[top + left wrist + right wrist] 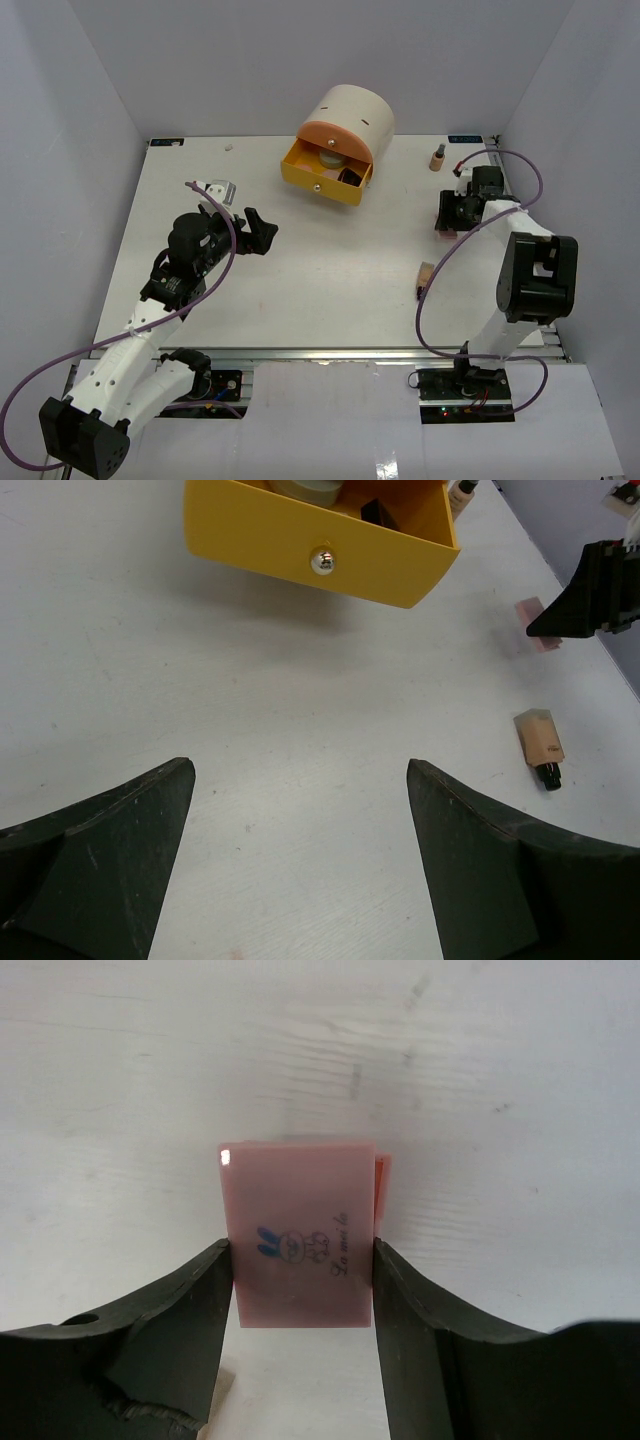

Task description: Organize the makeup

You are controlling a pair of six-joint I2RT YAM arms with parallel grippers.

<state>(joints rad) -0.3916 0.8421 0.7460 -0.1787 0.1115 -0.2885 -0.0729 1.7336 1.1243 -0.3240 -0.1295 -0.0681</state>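
Pinching pink case (297, 1210) by its sides in right gripper (302, 1252); lift straight, level, toward yellow drawer (312, 184). Left gripper (300, 767) spread wide.

Drawer (325, 178) before the drum (350, 115), upright bottle (437, 158) to its right, lying bottle (424, 278) farther forward

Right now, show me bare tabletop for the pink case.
Widest: mid-table, between the left gripper, yellow drawer and lying tan bottle. Also the far-left corner beside the cream drum. Crowded: right edge, around the right gripper, pink case and upright tan bottle.
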